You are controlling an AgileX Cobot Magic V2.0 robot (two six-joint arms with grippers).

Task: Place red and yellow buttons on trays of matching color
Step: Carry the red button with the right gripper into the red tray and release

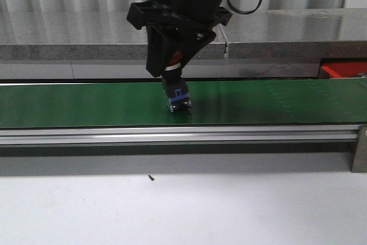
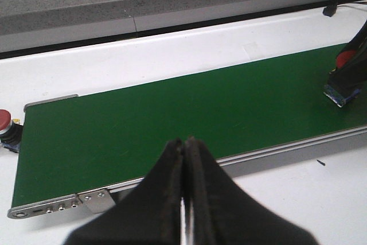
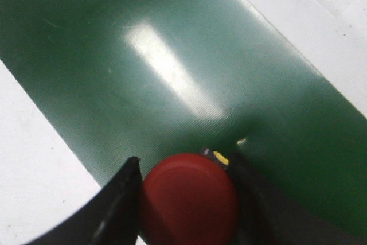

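Green belt [image 1: 275,104] crosses the white bench [image 1: 183,210] — no readable writing; right tool [image 1: 175,64] grips a red button [image 3: 189,199], left tool [image 2: 184,147] pinched closed, red tray [image 1: 344,69] behind.

Bright; belt [image 3: 172,78] glare, wrist views blurry.

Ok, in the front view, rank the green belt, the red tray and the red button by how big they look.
1. Green belt.
2. Red tray, only partly in frame, so unsure.
3. Red button, held in the right pincer, partly hidden.

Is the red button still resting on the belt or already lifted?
Cannot tell for sure. The right gripper is shut on the red button, whose base sits at the green belt surface; contact is unclear.
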